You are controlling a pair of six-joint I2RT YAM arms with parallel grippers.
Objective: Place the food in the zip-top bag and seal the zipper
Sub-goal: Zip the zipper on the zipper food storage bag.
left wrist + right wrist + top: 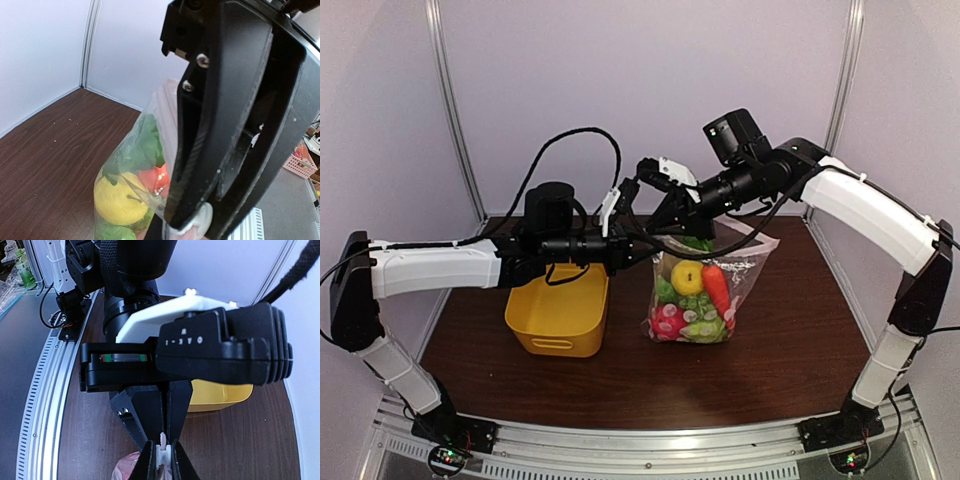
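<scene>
While the left arm (440,268) and right arm (865,210) reach in over the dark wooden table (800,340), the yellow basket (560,310) sits below the left one. The zip-top bag (745,262) stands upright just right of it, apart, its top up at the two grippers. Inside is the food (692,312), among it a lemon (687,277) and a carrot (716,288). The right gripper (161,457) is closing on the white zipper slider at the bag's top edge; the left gripper (199,222) has its fingers drawn close beside the bag, though whether they grip it cannot be told

Soft even overhead light, faint shadows on the surface (790,340), glints on the zip-top bag (160,115), wrist-view foregrounds blurred.
</scene>
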